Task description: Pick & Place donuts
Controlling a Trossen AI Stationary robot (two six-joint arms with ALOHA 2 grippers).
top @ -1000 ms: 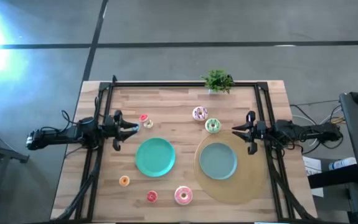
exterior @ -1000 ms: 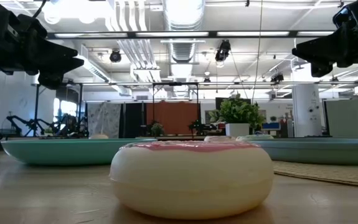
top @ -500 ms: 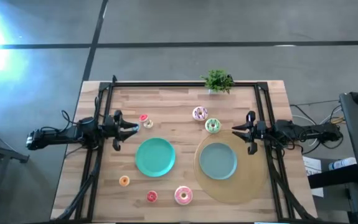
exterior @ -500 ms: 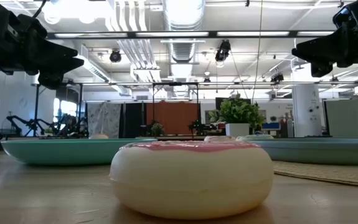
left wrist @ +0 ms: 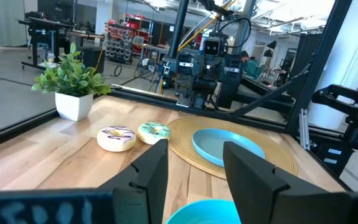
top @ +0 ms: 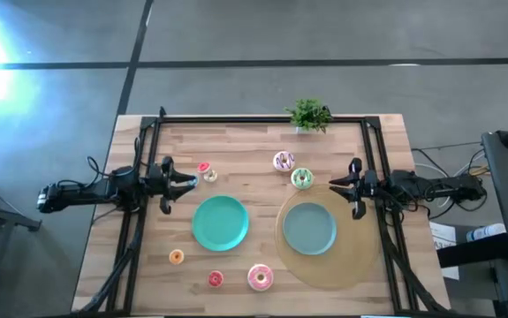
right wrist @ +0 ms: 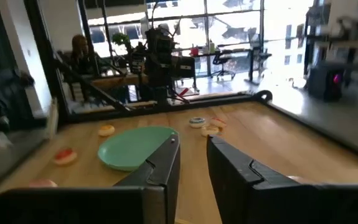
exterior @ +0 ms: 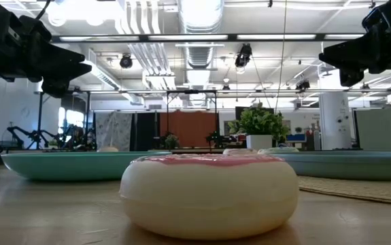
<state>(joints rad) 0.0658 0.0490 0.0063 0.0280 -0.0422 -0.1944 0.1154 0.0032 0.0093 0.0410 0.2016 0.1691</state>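
Observation:
My left gripper (top: 183, 181) hovers open and empty over the table's left side, also seen in its wrist view (left wrist: 194, 149). My right gripper (top: 337, 187) hovers open and empty at the right, shown too in its wrist view (right wrist: 193, 140). The white-purple donut (top: 284, 161) and green donut (top: 302, 178) lie flat on the wood between the two grippers. The pink donut (top: 260, 277) lies near the front edge. A tiny red donut (top: 203, 167) and a pale one (top: 209, 176) lie just ahead of the left gripper. A tiny orange donut (top: 176, 257) and a red one (top: 215, 279) lie at the front left.
A teal plate (top: 219, 222) sits at the table's middle. A bluish plate (top: 309, 228) rests on a round woven mat (top: 351, 265) at the right. A potted plant (top: 308, 115) stands at the far edge. A black frame (top: 147, 132) borders the table.

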